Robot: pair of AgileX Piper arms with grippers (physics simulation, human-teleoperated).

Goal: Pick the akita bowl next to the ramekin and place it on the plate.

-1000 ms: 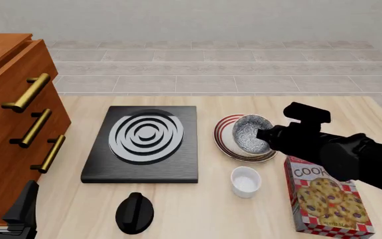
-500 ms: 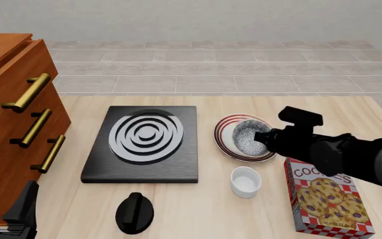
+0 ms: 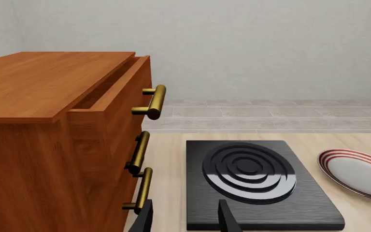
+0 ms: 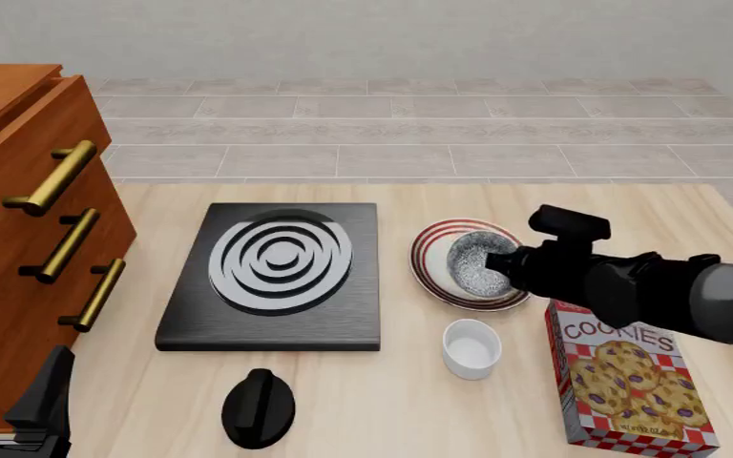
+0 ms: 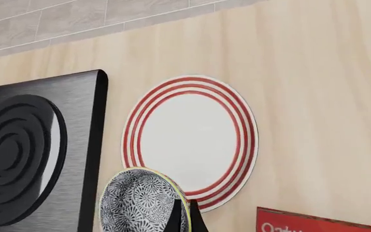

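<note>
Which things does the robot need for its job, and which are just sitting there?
Needed: bowl, held by the right gripper; plate; ramekin.

Just sitting there: burner, knob, cookie box, drawers.

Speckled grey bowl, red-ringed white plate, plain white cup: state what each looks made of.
Speckled grey bowl: glazed stoneware probably, fine patterned inside, pale yellowish rim. Red-ringed white plate: glazed ceramic by its look, smooth white face, painted rings. Plain white cup: likely porcelain, uniform matte white. All renders, so uncertain.
</note>
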